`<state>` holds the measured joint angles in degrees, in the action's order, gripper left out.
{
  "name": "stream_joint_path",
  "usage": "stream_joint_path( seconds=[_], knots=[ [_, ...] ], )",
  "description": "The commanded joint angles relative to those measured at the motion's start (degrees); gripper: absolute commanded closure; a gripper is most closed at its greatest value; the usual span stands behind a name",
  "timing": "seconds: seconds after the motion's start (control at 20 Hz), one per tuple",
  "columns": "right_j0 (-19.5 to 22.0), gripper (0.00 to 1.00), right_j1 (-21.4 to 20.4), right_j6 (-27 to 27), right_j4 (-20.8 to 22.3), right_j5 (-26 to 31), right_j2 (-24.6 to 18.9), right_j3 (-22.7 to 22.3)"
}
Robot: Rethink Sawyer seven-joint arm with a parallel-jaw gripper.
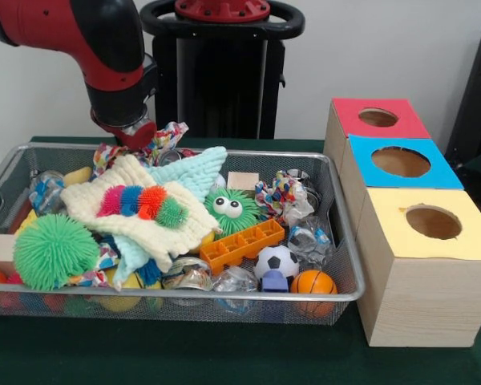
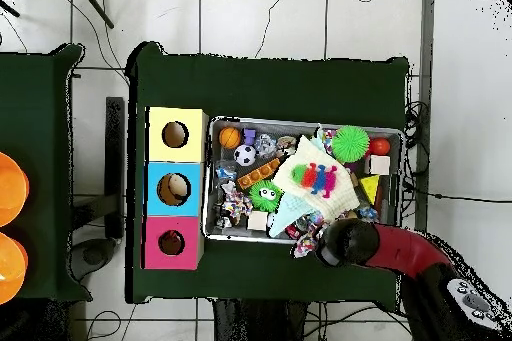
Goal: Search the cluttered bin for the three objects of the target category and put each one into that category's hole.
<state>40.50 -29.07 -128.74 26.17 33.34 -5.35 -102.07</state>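
Note:
The wire-mesh bin (image 1: 224,298) sits on the green table, packed with toys; it also shows in the overhead view (image 2: 300,120). A soft caterpillar toy shows in both views; the clutter may hide others. The red-topped box (image 1: 349,112) stands farthest back in the row right of the bin, its round hole (image 1: 377,117) open. In the overhead view its hole (image 2: 171,243) is left of the bin. My gripper (image 1: 135,135) hangs at the bin's far edge, left of the middle, low beside a knotted rag toy (image 1: 167,138). In the overhead view the gripper (image 2: 340,241) is under the arm's wrist.
Blue-topped (image 1: 401,161) and yellow-topped (image 1: 433,222) boxes stand in front of the red one. In the bin lie a cream knit cloth (image 1: 136,212), a green spiky ball (image 1: 54,251), a green googly-eyed puff (image 1: 228,210), an orange brick (image 1: 242,243), a soccer ball (image 1: 276,261) and a basketball ball (image 1: 313,282).

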Motion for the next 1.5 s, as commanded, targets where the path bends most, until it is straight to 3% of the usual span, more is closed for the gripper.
stream_joint_path(
  seconds=[0.05, 0.75, 0.95, 1.0, 1.2, 1.5],
  knots=[
    [-2.2, 1.0, -8.9, 6.0, -1.2, 1.1, -8.4, 2.7],
    [-1.6, 1.0, -16.2, 9.4, -2.3, 7.5, -10.0, 0.6],
    [-0.2, 1.0, -15.4, 9.7, -1.1, 4.8, -11.3, -0.2],
    [0.9, 0.0, -15.2, 9.0, -1.0, 3.2, -12.3, -1.1],
    [2.5, 0.0, -14.9, 8.6, 0.0, -1.6, -13.8, -2.4],
    [2.8, 0.0, -12.8, 6.8, 0.2, -0.8, -14.6, -1.1]
  ],
)
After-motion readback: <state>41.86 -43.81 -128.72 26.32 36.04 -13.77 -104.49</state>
